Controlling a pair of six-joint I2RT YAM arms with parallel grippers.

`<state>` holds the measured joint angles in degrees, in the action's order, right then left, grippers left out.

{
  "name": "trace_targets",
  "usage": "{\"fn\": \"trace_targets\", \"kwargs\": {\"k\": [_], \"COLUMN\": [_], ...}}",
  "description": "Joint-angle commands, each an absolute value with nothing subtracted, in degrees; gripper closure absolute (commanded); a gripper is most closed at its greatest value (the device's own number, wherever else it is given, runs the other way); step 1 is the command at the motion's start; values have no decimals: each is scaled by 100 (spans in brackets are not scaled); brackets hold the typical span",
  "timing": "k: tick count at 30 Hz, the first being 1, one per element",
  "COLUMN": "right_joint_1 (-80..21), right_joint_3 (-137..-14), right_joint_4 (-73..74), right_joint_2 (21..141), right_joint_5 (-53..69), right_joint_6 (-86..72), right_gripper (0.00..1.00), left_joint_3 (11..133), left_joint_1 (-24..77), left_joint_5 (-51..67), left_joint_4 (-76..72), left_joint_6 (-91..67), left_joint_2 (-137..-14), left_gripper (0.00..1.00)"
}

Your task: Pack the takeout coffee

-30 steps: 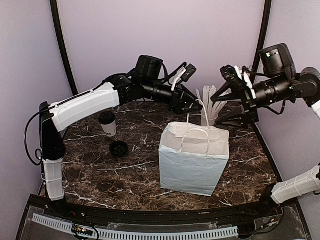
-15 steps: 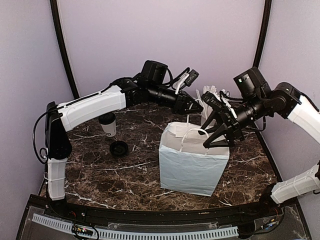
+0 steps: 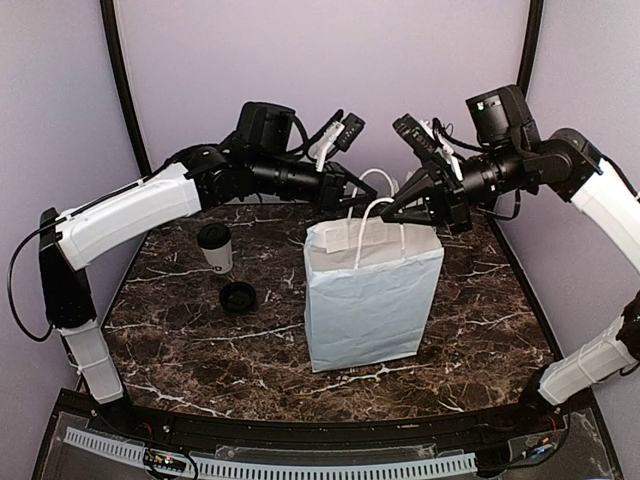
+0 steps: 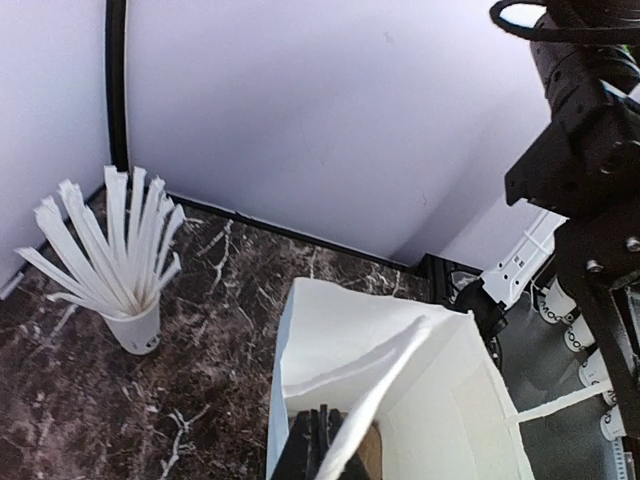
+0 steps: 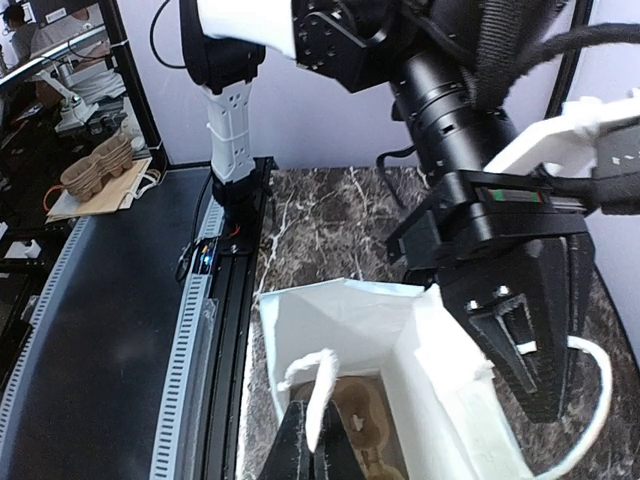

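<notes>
The takeout coffee (image 3: 215, 248), a small white cup with a dark top, stands on the marble table (image 3: 180, 340) at the left, apart from both grippers. The white paper bag (image 3: 370, 295) stands upright in the middle with its mouth open. My left gripper (image 3: 352, 195) is shut on the bag's far handle cord (image 4: 385, 395), fingers (image 4: 305, 452) low in the left wrist view. My right gripper (image 3: 393, 212) is shut on the other handle cord (image 5: 320, 385). A brown pulp carrier (image 5: 365, 420) lies in the bottom of the bag.
A round black lid (image 3: 238, 296) lies on the table in front of the coffee. A white cup of long white sticks (image 4: 135, 320) stands at the back by the wall. A black rail (image 3: 300, 440) runs along the near edge.
Both grippers came in over the bag and shut on its handles. The handles are pulled up, and the bag stands taller and a little further left.
</notes>
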<state>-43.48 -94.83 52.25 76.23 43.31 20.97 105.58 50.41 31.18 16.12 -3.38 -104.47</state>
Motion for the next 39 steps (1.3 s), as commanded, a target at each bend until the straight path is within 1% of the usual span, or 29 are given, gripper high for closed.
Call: {"fn": "trace_targets", "kwargs": {"k": [1, 8, 15, 39], "right_joint_1": [-4403, -4451, -4538, -4758], "right_joint_3": [-10405, -11709, -12444, -12222], "right_joint_4": [4927, 4945, 4892, 5028], "right_joint_2": [7964, 8570, 8944, 9027], "right_joint_5": [4354, 4204, 4082, 3727], "right_joint_6": [2234, 2333, 2286, 2560], "right_gripper": [100, 100, 100, 100], "left_joint_3": [10594, 10969, 11413, 11272], "left_joint_1": [5060, 5054, 5032, 5007], "left_joint_5": [2441, 1536, 1129, 981], "left_joint_4": [1706, 1903, 2061, 1838], "left_joint_6": [-58, 434, 702, 795], "left_joint_2": [-9763, -9569, -9632, -9518], "left_gripper": [100, 100, 100, 100]}}
